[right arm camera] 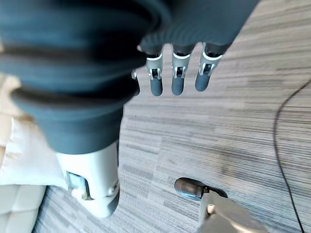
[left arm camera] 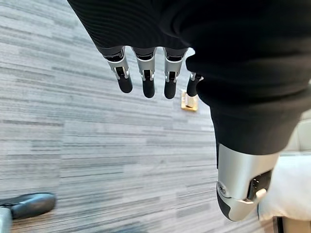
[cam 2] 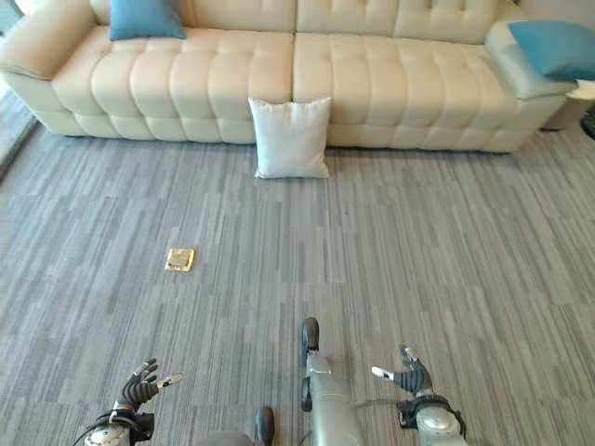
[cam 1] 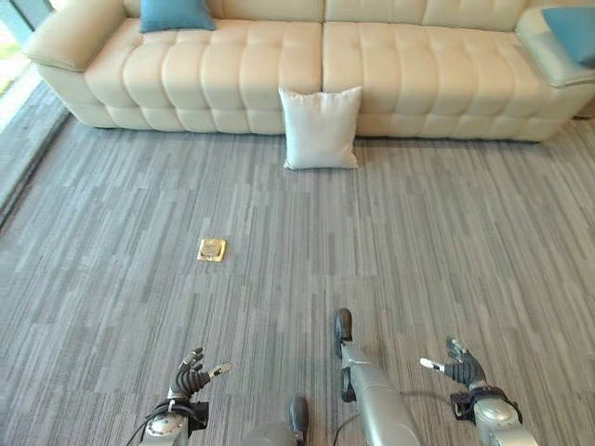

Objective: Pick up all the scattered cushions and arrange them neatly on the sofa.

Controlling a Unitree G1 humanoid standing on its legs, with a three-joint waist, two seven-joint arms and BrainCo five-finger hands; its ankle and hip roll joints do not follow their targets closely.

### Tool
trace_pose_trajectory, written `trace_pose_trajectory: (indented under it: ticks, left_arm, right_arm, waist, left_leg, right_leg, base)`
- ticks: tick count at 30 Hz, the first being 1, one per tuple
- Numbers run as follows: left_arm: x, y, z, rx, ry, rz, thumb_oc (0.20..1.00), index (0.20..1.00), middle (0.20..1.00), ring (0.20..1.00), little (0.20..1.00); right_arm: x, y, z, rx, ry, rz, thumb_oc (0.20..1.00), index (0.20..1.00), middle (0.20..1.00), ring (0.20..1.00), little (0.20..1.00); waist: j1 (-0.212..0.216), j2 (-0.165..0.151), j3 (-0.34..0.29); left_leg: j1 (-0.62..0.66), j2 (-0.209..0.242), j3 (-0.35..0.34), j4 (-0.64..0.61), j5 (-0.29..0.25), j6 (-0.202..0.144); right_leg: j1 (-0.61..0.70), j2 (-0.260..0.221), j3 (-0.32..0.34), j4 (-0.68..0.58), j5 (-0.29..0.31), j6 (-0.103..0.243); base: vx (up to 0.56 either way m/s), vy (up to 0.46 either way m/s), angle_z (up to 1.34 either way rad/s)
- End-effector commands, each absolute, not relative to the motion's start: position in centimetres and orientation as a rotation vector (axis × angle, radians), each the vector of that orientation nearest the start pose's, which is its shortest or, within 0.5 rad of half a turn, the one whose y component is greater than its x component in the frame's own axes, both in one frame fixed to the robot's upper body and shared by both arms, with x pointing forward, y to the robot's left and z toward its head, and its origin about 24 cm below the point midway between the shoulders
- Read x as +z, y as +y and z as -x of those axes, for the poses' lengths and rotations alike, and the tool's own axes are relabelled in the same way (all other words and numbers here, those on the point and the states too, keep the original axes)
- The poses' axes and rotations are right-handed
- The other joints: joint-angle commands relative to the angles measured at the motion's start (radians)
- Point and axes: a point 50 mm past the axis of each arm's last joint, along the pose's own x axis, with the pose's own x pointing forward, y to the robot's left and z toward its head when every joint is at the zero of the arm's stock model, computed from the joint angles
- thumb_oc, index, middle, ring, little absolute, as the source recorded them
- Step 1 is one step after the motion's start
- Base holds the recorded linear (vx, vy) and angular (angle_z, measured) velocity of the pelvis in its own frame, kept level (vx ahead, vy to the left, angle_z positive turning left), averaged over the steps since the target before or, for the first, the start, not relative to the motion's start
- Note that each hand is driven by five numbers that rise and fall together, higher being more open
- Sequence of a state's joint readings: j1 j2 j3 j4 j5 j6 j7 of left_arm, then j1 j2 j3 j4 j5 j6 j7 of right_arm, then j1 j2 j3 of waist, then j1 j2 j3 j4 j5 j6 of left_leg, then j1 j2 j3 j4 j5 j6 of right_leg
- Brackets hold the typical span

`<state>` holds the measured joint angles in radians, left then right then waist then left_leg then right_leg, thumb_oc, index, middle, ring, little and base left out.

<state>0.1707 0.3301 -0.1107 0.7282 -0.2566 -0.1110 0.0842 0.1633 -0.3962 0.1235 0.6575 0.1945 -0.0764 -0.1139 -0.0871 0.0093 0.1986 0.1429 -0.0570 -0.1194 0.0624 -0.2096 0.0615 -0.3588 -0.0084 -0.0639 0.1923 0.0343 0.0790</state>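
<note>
White square fabric cushion (cam 1: 321, 128) leans against the cream tufted leather sofa's (cam 1: 409, 70) front; left hand (cam 1: 190, 376) and right hand (cam 1: 462, 368) hover empty, fingers loosely spread.

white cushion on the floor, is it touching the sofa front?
Touching. In the left eye view the white cushion stands on the carpet, its top leaning against the sofa front, no gap visible.

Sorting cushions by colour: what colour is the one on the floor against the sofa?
White; the floor cushion shows best in the left eye view.
</note>
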Motion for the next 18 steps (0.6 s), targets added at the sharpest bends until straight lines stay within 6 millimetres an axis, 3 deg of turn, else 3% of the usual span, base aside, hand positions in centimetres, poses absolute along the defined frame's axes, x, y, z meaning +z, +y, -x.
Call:
trace_pose_trajectory:
  ticks: [1, 2, 5, 6, 7, 8, 9, 10, 12, 13, 14, 15, 16, 18]
  left_arm:
    - [-9.1, 25.7, -16.2, 0.173, 0.634, -0.183, 1.000, 1.000, 1.000, 1.000, 1.000]
    - [-9.1, 25.8, -16.2, 0.173, 0.634, -0.184, 1.000, 1.000, 1.000, 1.000, 1.000]
    - [-8.9, 25.8, -16.7, 0.159, 0.630, -0.195, 1.000, 1.000, 1.000, 1.000, 1.000]
    - [-8.8, 25.9, -16.9, 0.160, 0.628, -0.201, 1.000, 1.000, 1.000, 1.000, 1.000]
    - [-8.8, 25.9, -17.0, 0.159, 0.628, -0.201, 1.000, 1.000, 1.000, 1.000, 1.000]
    - [-8.8, 25.9, -17.1, 0.157, 0.626, -0.200, 1.000, 1.000, 1.000, 1.000, 1.000]
    - [-9.0, 25.8, -17.1, 0.149, 0.637, -0.199, 1.000, 1.000, 1.000, 1.000, 1.000]
    - [-9.0, 26.0, -17.0, 0.151, 0.640, -0.208, 1.000, 1.000, 1.000, 1.000, 1.000]
    - [-9.0, 26.1, -16.7, 0.147, 0.649, -0.219, 1.000, 1.000, 1.000, 1.000, 1.000]
    - [-9.0, 26.1, -16.7, 0.147, 0.649, -0.219, 1.000, 1.000, 1.000, 1.000, 1.000]
    - [-8.9, 26.4, -16.4, 0.162, 0.645, -0.224, 1.000, 1.000, 1.000, 1.000, 1.000]
    - [-8.9, 26.4, -16.4, 0.162, 0.645, -0.224, 1.000, 1.000, 1.000, 1.000, 1.000]
    - [-9.0, 26.4, -16.2, 0.168, 0.653, -0.222, 1.000, 1.000, 1.000, 1.000, 1.000]
    - [-9.1, 26.5, -16.0, 0.172, 0.659, -0.223, 1.000, 1.000, 1.000, 1.000, 1.000]
  right_arm:
    - [-7.3, -28.3, -17.6, -0.223, 0.601, 0.307, 1.000, 1.000, 1.000, 1.000, 1.000]
    - [-7.3, -28.3, -17.6, -0.223, 0.601, 0.307, 1.000, 1.000, 1.000, 1.000, 1.000]
    - [-7.3, -28.4, -17.8, -0.224, 0.600, 0.308, 1.000, 1.000, 1.000, 1.000, 1.000]
    - [-7.2, -28.7, -17.7, -0.248, 0.602, 0.293, 1.000, 1.000, 1.000, 1.000, 1.000]
    - [-7.2, -28.7, -17.6, -0.248, 0.602, 0.293, 1.000, 1.000, 1.000, 1.000, 1.000]
    - [-7.2, -28.8, -17.7, -0.253, 0.601, 0.294, 1.000, 1.000, 1.000, 1.000, 1.000]
    - [-7.0, -28.9, -18.0, -0.260, 0.594, 0.291, 1.000, 1.000, 1.000, 1.000, 1.000]
    - [-7.0, -29.0, -18.1, -0.263, 0.591, 0.296, 1.000, 1.000, 1.000, 1.000, 1.000]
    - [-6.9, -28.9, -18.3, -0.269, 0.588, 0.298, 1.000, 1.000, 1.000, 1.000, 1.000]
    - [-6.9, -28.9, -18.3, -0.269, 0.589, 0.298, 1.000, 1.000, 1.000, 1.000, 1.000]
    - [-6.9, -28.9, -18.4, -0.270, 0.588, 0.306, 1.000, 1.000, 1.000, 1.000, 1.000]
    - [-6.9, -28.9, -18.4, -0.270, 0.588, 0.306, 1.000, 1.000, 1.000, 1.000, 1.000]
    - [-7.0, -28.9, -18.4, -0.271, 0.593, 0.317, 1.000, 1.000, 1.000, 1.000, 1.000]
    - [-7.1, -28.9, -18.3, -0.271, 0.601, 0.323, 1.000, 1.000, 1.000, 1.000, 1.000]
  waist:
    - [-0.021, 0.001, 0.026]
    - [-0.022, -0.003, 0.024]
    - [-0.016, -0.016, 0.037]
    - [-0.011, -0.039, 0.041]
    - [-0.011, -0.038, 0.041]
    - [-0.003, -0.049, 0.047]
    - [0.022, -0.070, 0.057]
    - [0.032, -0.076, 0.062]
    - [0.059, -0.081, 0.067]
    - [0.060, -0.082, 0.069]
    - [0.086, -0.072, 0.066]
    - [0.086, -0.072, 0.066]
    - [0.105, -0.063, 0.051]
    - [0.114, -0.070, 0.047]
  left_leg:
    - [0.004, 0.084, 0.113, 0.288, 0.219, -0.141]
    - [0.000, 0.080, 0.111, 0.287, 0.223, -0.140]
    - [-0.098, 0.120, 0.148, 0.535, 0.304, -0.138]
    - [-0.158, 0.152, 0.206, 0.599, 0.278, -0.110]
    - [-0.159, 0.153, 0.206, 0.601, 0.277, -0.110]
    - [-0.207, 0.157, 0.234, 0.611, 0.234, -0.095]
    - [-0.307, 0.133, 0.264, 0.553, 0.163, -0.077]
    - [-0.358, 0.111, 0.267, 0.498, 0.146, -0.076]
    - [-0.434, 0.095, 0.283, 0.332, 0.154, -0.079]
    - [-0.429, 0.093, 0.284, 0.328, 0.156, -0.078]
    - [-0.461, 0.074, 0.273, 0.129, 0.243, -0.099]
    - [-0.460, 0.074, 0.273, 0.129, 0.243, -0.099]
    - [-0.508, 0.081, 0.276, 0.021, 0.288, -0.113]
    - [-0.518, 0.079, 0.295, 0.005, 0.299, -0.114]
  right_leg:
    - [0.082, 0.015, -0.031, -0.059, 0.020, -0.031]
    - [0.079, 0.011, -0.031, -0.061, 0.022, -0.030]
    - [0.148, 0.041, -0.009, -0.043, -0.039, -0.084]
    - [0.197, 0.038, 0.005, -0.046, -0.057, -0.098]
    - [0.196, 0.039, 0.004, -0.045, -0.057, -0.098]
    - [0.225, 0.032, 0.011, -0.052, -0.066, -0.097]
    - [0.288, 0.017, 0.025, -0.074, -0.077, -0.089]
    - [0.307, 0.014, 0.032, -0.082, -0.087, -0.083]
    - [0.367, 0.016, 0.046, -0.107, -0.102, -0.067]
    - [0.370, 0.014, 0.046, -0.108, -0.102, -0.067]
    - [0.431, 0.036, 0.071, -0.130, -0.123, -0.056]
    - [0.432, 0.036, 0.071, -0.130, -0.123, -0.056]
    - [0.490, 0.048, 0.095, -0.141, -0.149, -0.049]
    - [0.523, 0.042, 0.113, -0.141, -0.160, -0.046]
  base:
    - [0.33, -0.215, 0.87]
    - [0.28, -0.188, 0.45]
    - [0.38, -0.241, 0.05]
    - [0.40, -0.242, -0.17]
    - [0.39, -0.205, -0.11]
    - [0.38, -0.092, -0.20]
    - [0.49, -0.089, -0.12]
    - [0.50, -0.041, -0.38]
    - [0.32, 0.024, -0.29]
    - [0.46, 0.074, -0.24]
    - [0.33, 0.055, -0.17]
    - [0.69, 0.133, -0.46]
    - [0.38, 0.081, -0.52]
    - [0.48, 0.123, -0.58]
